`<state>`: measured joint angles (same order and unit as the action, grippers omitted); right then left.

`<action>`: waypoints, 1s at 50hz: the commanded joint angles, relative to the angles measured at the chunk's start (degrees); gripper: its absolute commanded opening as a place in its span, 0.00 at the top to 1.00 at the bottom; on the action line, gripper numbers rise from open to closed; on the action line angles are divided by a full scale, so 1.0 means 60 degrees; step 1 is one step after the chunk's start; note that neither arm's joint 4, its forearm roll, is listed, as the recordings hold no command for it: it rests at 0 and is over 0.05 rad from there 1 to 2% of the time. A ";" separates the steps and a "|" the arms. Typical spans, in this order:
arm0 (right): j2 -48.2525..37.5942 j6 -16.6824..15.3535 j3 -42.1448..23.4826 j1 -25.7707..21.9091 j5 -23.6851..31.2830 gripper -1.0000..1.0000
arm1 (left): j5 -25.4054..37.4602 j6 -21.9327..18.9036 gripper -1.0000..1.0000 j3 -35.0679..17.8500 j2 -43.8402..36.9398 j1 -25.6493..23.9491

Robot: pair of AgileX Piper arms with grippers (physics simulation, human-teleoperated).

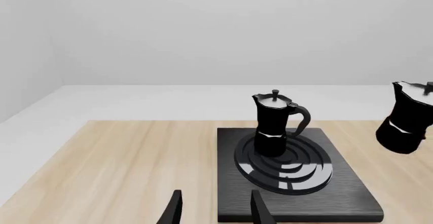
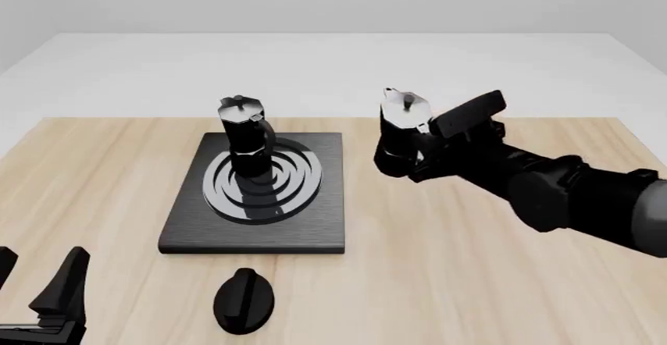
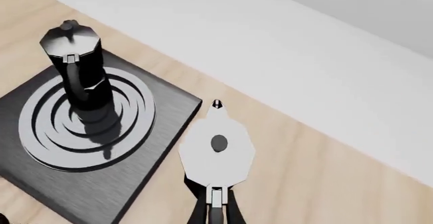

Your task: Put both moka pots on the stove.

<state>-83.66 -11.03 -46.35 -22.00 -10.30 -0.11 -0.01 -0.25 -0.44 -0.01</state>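
One moka pot (image 2: pixel 246 134) stands upright on the rings of the stove (image 2: pixel 312 228), toward its far side; the left wrist view shows this moka pot (image 1: pixel 276 120) on the stove (image 1: pixel 338 196). The other moka pot (image 2: pixel 401 130) hangs slightly tilted to the right of the stove, and my right gripper (image 2: pixel 426 148) is shut on its handle. From above, that held pot (image 3: pixel 216 145) sits beside the stove's corner (image 3: pixel 101 188), with the right gripper (image 3: pixel 215 215) at the handle. My left gripper (image 2: pixel 40 286) is open and empty near the table's front left corner.
A black oval knob (image 2: pixel 245 302) lies on the wooden table (image 2: pixel 438 267) just in front of the stove. The right arm (image 2: pixel 563 193) reaches in from the right over the table. A pale floor and wall lie beyond the far edge.
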 commanded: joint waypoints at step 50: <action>-0.0778 0.0288 -0.1090 -0.3294 -0.0064 1.00 | 0.0000 -0.0003 0.00 0.0000 -0.0002 -0.0002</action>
<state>-88.40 -9.67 -50.45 -39.39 -10.36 -0.11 0.00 -0.25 -0.44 -0.01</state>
